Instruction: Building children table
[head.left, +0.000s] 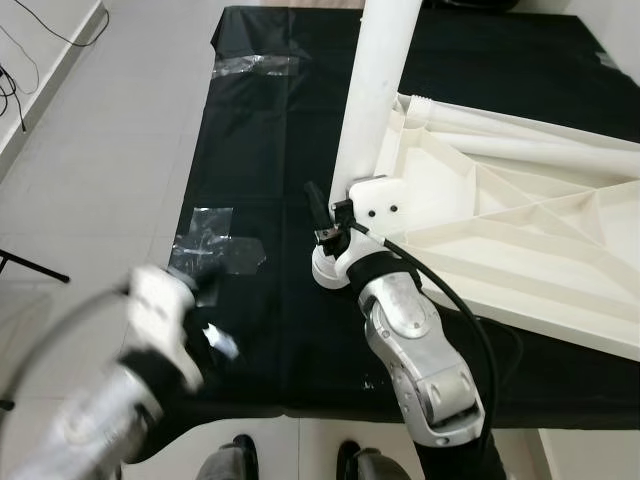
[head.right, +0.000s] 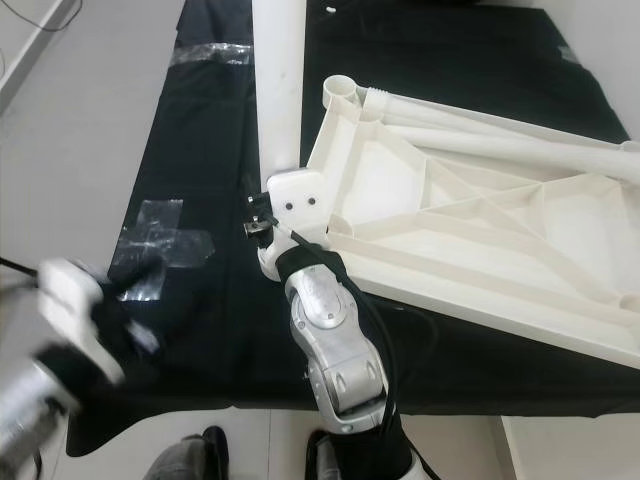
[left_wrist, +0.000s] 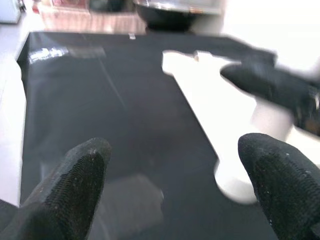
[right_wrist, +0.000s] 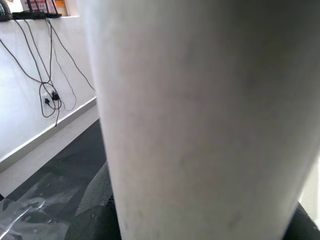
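A white plastic table top (head.left: 520, 240) lies upside down, ribs up, on a black sheet (head.left: 270, 150). At its near left corner a white table leg (head.left: 375, 90) stands upright in its socket. My right gripper (head.left: 335, 228) is shut on this leg low down, and the leg (right_wrist: 200, 125) looms close in the right wrist view. Two more white legs (head.left: 520, 130) lie along the top's far side. My left gripper (head.left: 205, 320), blurred, hangs over the sheet's near left part. It is open, its fingers (left_wrist: 82, 170) wide apart with nothing between them.
Patches of clear tape (head.left: 215, 240) stick to the sheet left of the leg. Pale tiled floor (head.left: 90, 150) runs along the left, with cables (head.left: 10, 90) by the wall. A person's feet (head.left: 240, 455) stand at the sheet's near edge.
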